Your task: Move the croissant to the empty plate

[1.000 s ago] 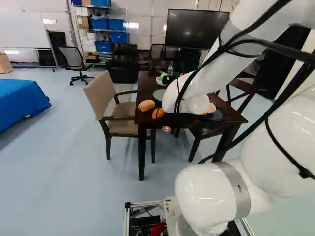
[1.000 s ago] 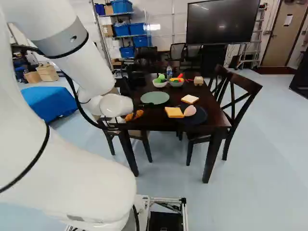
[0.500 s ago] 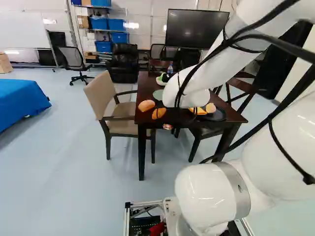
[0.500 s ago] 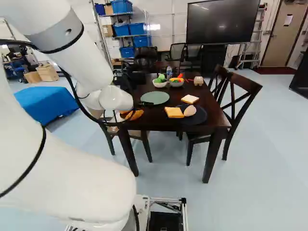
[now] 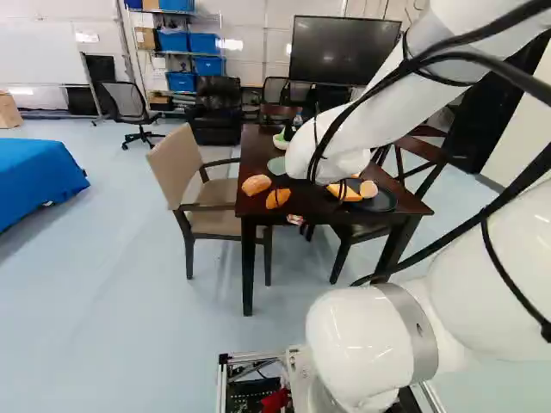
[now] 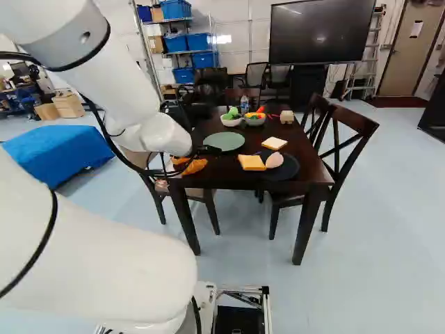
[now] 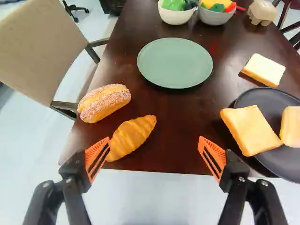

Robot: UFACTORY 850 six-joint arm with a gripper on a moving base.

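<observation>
Dark, glossy worktop (image 7: 176, 122) extends ahead of the hand (image 6: 206, 149). Fingers stand wide apart. Croissant (image 7: 133, 137) lies on the worktop just ahead of the finger nearer the tan chair (image 7: 40, 44), which partly overlaps it in the wrist view; contact cannot be confirmed. Beside the croissant, towards that chair, rests a sugared bun (image 7: 104, 103). Ahead of the other finger, a bread slice (image 7: 250, 130) overlaps a dark plate (image 7: 281, 165). Farther out lies the green plate (image 7: 175, 63); beyond it stand two bowls (image 7: 175, 16).

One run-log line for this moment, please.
pincer: open | croissant: on table, ungripped | green plate: empty, farther ahead
</observation>
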